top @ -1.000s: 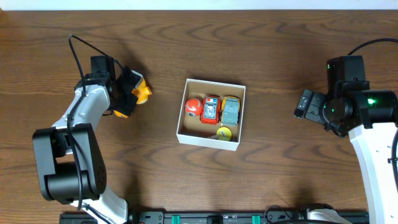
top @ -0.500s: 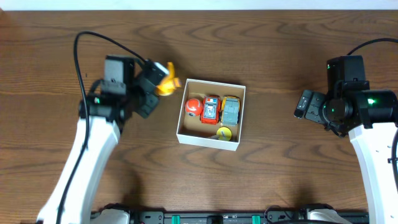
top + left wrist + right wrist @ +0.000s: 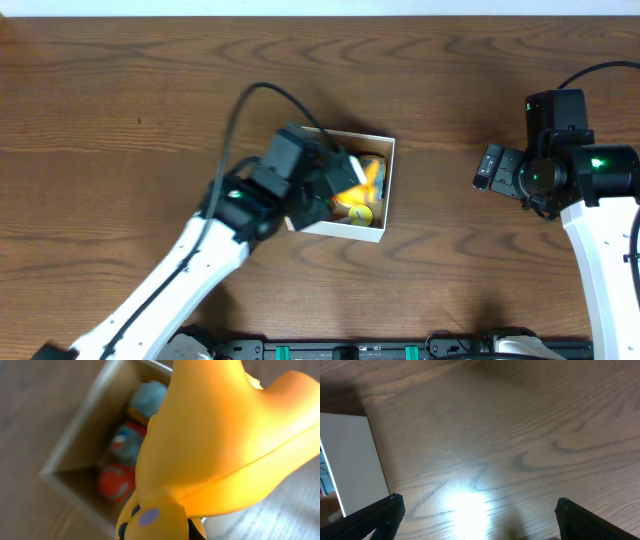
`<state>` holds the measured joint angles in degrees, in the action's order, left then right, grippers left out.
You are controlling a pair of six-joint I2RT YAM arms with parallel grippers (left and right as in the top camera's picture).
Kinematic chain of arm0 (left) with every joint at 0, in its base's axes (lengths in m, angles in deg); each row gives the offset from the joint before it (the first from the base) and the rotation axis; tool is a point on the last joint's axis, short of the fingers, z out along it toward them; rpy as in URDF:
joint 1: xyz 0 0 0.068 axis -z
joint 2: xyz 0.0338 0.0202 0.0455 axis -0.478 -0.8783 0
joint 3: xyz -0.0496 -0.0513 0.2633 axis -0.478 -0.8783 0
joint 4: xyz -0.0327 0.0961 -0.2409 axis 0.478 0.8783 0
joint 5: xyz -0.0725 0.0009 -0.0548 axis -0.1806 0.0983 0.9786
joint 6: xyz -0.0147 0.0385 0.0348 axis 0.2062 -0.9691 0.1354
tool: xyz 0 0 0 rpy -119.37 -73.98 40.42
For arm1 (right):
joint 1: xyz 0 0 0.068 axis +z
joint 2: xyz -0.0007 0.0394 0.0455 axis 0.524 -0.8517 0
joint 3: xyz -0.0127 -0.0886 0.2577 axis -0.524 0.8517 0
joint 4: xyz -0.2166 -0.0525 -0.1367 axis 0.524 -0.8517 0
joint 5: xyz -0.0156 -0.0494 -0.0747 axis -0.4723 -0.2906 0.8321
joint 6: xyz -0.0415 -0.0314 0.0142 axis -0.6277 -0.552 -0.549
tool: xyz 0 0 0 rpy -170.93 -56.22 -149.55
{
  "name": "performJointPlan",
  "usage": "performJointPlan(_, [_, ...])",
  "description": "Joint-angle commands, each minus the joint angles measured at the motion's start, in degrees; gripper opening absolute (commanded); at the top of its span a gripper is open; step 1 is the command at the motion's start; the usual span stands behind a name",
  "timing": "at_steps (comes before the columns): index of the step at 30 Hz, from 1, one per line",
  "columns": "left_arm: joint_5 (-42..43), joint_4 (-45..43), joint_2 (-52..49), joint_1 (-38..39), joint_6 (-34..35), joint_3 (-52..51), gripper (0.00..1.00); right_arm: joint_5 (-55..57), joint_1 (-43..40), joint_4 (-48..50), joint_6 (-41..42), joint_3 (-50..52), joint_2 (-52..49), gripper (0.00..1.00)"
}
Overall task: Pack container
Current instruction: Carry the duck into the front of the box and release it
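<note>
Left pincer (image 3: 345, 184) has swung over the one container (image 3: 388, 150), gripping one yellow toy (image 3: 210, 435); right pincer (image 3: 479, 509) gapes.

Overhead straight down on the table (image 3: 450, 80); wrist views close and low; container (image 3: 345, 228) common to all.

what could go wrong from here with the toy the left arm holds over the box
1. The container already holds a red ball, a red car and a grey car. The orange toy may therefore land on top of them and tumble over the low wall.
2. The left arm hangs over the container's left side. If it goes lower, it might knock or shift the cardboard box.
</note>
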<state>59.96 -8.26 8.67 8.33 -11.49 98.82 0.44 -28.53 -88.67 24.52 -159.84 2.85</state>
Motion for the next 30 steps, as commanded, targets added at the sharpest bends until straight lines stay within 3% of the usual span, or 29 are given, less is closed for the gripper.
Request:
performJointPlan(1, [0.3,0.5,-4.1,1.2,-0.3,0.0,0.06,0.4,-0.4,-0.3,-0.6,0.1,-0.1,0.99])
performJointPlan(13, [0.3,0.8,-17.1,1.2,-0.3,0.0,0.07,0.4,-0.4,-0.5,-0.6,0.1,-0.1,0.99])
performJointPlan(16, [0.3,1.0,-17.6,1.2,-0.3,0.0,0.23,0.4,-0.4,-0.5,-0.6,0.1,-0.1,0.99])
performJointPlan(18, [0.3,0.9,-17.3,1.2,-0.3,0.0,0.24,0.4,-0.4,-0.5,-0.6,0.1,-0.1,0.99])
performJointPlan(19, [0.2,0.7,-17.0,1.2,-0.3,0.0,0.30,0.4,-0.4,-0.5,-0.6,0.1,-0.1,0.99])
performJointPlan(20, [0.2,0.7,-16.7,1.2,-0.3,0.0,0.48,0.4,-0.4,-0.5,-0.6,0.1,0.0,0.99])
performJointPlan(21, [0.2,0.7,-16.1,1.2,-0.3,0.0,0.57,0.4,-0.4,-0.5,-0.6,0.1,0.0,0.99])
performJointPlan(30, [0.2,0.7,-6.0,1.2,3.0,1.0,0.64,0.4,-0.4,-0.5,-0.6,0.1,-0.1,0.99])
